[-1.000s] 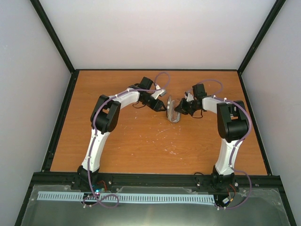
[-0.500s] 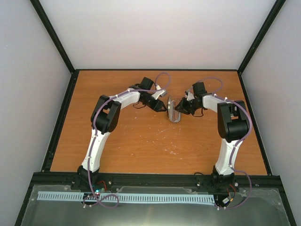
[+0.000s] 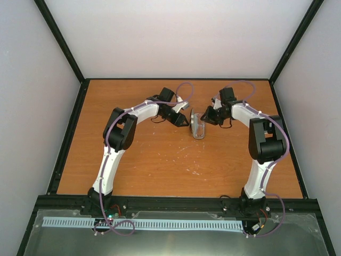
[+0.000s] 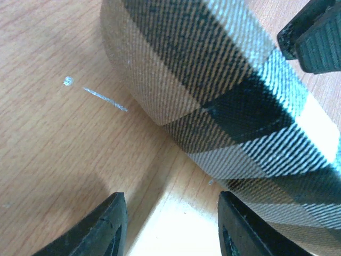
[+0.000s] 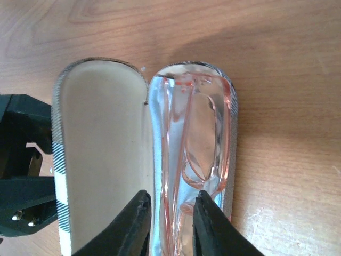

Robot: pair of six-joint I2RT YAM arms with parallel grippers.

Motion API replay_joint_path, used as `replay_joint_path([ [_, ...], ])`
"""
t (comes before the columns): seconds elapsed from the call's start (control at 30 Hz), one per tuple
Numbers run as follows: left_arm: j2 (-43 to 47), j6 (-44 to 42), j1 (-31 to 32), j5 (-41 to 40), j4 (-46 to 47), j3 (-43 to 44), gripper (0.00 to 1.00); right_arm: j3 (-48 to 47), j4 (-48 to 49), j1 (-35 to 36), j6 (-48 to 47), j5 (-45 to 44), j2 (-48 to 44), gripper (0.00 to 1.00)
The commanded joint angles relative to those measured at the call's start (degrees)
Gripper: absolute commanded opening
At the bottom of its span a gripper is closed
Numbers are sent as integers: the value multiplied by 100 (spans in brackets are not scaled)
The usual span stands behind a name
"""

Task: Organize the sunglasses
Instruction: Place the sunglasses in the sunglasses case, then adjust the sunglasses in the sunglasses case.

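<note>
The worktop (image 3: 160, 160) is orange-brown wood-grain board with a dull satin finish, scuffed here and there by pale scratches. The case (image 4: 213, 80) is covered in coarse woven check cloth in brown, black and a pale tone, matt all over, and its open lid is lined with a smooth, pale, matt material. The sunglasses (image 5: 192, 144) are glossy, see-through pinkish plastic, and the right gripper (image 5: 173, 198) has matt black plastic fingers (image 5: 136, 224).
</note>
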State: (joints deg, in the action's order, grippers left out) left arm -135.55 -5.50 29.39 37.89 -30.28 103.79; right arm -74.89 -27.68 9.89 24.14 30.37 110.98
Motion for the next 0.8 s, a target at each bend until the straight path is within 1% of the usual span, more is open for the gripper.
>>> replay_joint_path([
  [0.0, 190, -23, 100, 35, 11, 172, 48, -130, -98, -13, -94, -50, -195, 16],
  [0.03, 187, -24, 106, 30, 12, 176, 48, -131, -104, -7, -90, -13, -161, 13],
  [0.1, 186, -22, 117, 28, 13, 183, 48, -100, -99, 3, -100, 20, -94, 9],
  [0.27, 186, -35, 118, 8, 2, 178, 48, -28, -99, 67, -129, 108, 96, 4],
  [0.77, 178, -39, 129, -1, 12, 150, 48, 12, 47, 249, -80, 193, 593, 3],
])
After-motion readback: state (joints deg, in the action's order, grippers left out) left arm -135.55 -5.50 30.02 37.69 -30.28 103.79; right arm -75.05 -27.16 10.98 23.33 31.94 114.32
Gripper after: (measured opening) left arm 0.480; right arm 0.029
